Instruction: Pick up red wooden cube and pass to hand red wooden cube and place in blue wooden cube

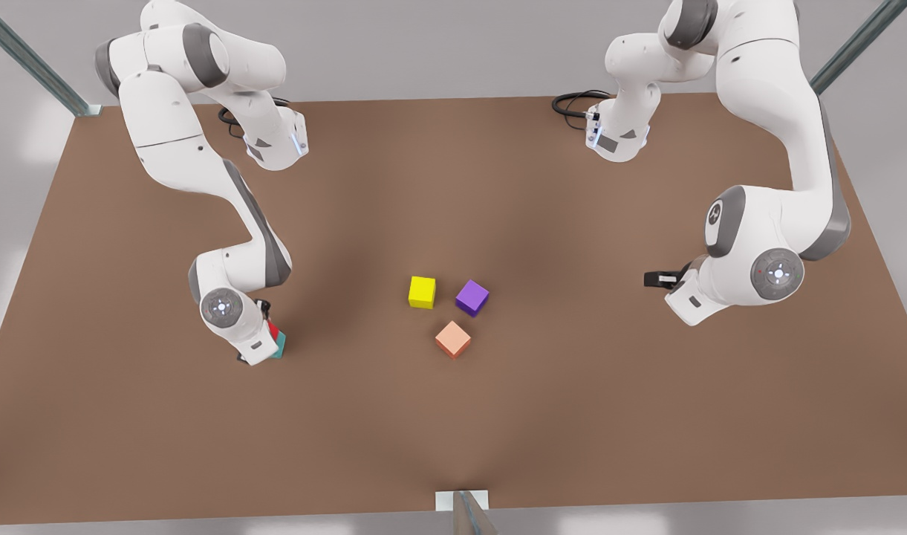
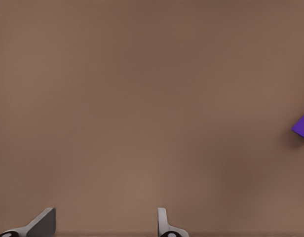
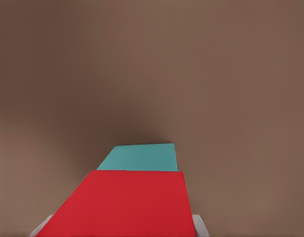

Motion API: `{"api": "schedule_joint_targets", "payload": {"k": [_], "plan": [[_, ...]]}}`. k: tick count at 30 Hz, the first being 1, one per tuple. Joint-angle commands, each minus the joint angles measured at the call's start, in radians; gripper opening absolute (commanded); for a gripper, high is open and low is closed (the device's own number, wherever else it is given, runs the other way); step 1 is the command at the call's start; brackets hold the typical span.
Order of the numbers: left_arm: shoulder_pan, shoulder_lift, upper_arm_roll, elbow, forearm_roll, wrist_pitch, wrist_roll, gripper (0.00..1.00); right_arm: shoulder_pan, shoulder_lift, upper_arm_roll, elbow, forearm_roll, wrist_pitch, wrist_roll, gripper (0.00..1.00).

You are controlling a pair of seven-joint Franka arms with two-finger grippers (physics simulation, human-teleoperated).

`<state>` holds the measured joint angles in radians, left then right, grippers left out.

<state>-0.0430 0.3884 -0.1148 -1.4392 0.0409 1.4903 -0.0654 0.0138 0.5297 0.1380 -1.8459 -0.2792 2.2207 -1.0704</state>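
Small bright red wooden cube (image 3: 123, 203), matte and plain-faced, clamped in the right gripper (image 1: 269, 336) at the front view's left, just above the teal blue wooden cube (image 3: 140, 157) on the brown table (image 1: 572, 416). Left gripper (image 2: 106, 223) waits with fingers apart, empty, at the front view's right. Its wrist view catches a purple cube (image 2: 303, 125) corner; the front view adds yellow cube (image 1: 422, 292) and salmon cube (image 1: 453, 339).

Red wooden cube (image 3: 127, 205) sits atop the teal blue wooden cube (image 3: 139, 157), touching it

1. The red wooden cube (image 1: 273, 331) sits on the blue wooden cube (image 1: 279, 346), at the front view's lower left of the table (image 1: 498, 431).
2. Yellow cube (image 1: 422, 292) left of purple cube (image 1: 472, 297), mid-frame (salmon cube (image 1: 453, 339) just below).
3. The right claw (image 1: 269, 327) is at the stack; the left claw (image 1: 652, 279) is at mid-right.
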Motion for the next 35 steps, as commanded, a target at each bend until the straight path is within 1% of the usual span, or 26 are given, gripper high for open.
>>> {"api": "schedule_joint_targets", "payload": {"k": [1, 6, 10, 14, 16, 18, 19, 21, 22, 24, 25, 27, 30, 32, 35], "plan": [[0.0, 0.0, 0.0, 0.0, 0.001, 0.005, -0.001, 1.0, 0.0, 0.0, 0.0, 0.001, 0.012, -0.018, -0.06, 1.0], [0.0, 0.003, 0.0, 0.0, 0.002, 0.005, -0.001, 1.0, 0.003, 0.0, 0.002, 0.014, 0.011, -0.024, -0.057, 1.0], [0.0, 0.003, 0.0, 0.0, 0.001, 0.004, -0.001, 1.0, 0.0, -0.01, 0.008, 0.036, 0.037, -0.087, -0.063, 1.0], [0.0, 0.003, 0.0, 0.0, 0.002, 0.005, -0.002, 1.0, 0.0, -0.046, 0.029, 0.093, 0.086, -0.243, -0.065, 1.0], [0.0, 0.007, 0.0, 0.0, 0.002, 0.005, -0.002, 1.0, 0.005, -0.092, 0.029, 0.14, 0.152, -0.397, -0.065, 1.0], [0.0, 0.007, 0.0, 0.0, 0.002, 0.005, -0.002, 1.0, 0.005, -0.108, 0.029, 0.24, 0.206, -0.562, -0.014, 1.0], [0.0, 0.007, 0.0, 0.0, 0.002, 0.005, -0.001, 1.0, 0.008, -0.103, 0.029, 0.303, 0.209, -0.634, 0.1, 1.0], [0.0, 0.007, 0.001, 0.0, 0.002, 0.005, -0.001, 1.0, 0.011, -0.106, 0.025, 0.399, 0.282, -0.757, 0.493, 1.0], [0.0, 0.007, 0.0, 0.0, 0.002, 0.005, -0.001, 1.0, 0.0, -0.108, 0.017, 0.429, 0.282, -0.788, 0.78, 1.0], [0.0, 0.007, 0.0, 0.0, 0.001, 0.004, -0.002, 1.0, -0.002, -0.126, 0.006, 0.467, 0.269, -0.797, 1.076, 1.0], [0.0, 0.007, 0.0, 0.0, 0.002, 0.004, -0.002, 1.0, -0.002, -0.126, 0.006, 0.547, 0.262, -0.877, 1.221, 1.0], [0.0, 0.006, 0.0, 0.0, 0.002, 0.002, -0.002, 1.0, -0.003, -0.231, 0.006, 0.547, 0.244, -0.885, 1.244, 1.0], [0.006, -0.005, 0.001, 0.006, 0.004, -0.047, 0.001, 1.0, -0.054, -0.278, -0.026, 0.522, 0.25, -0.872, 1.219, 1.0], [0.011, -0.005, 0.0, 0.062, 0.004, -0.146, 0.003, 1.0, -0.063, -0.382, -0.028, 0.357, 0.259, -0.759, 1.193, 1.0], [0.005, -0.014, -0.005, 0.086, 0.002, -0.223, -0.001, 1.0, -0.075, -0.392, -0.034, 0.34, 0.279, -0.743, 1.127, 1.0]]}}
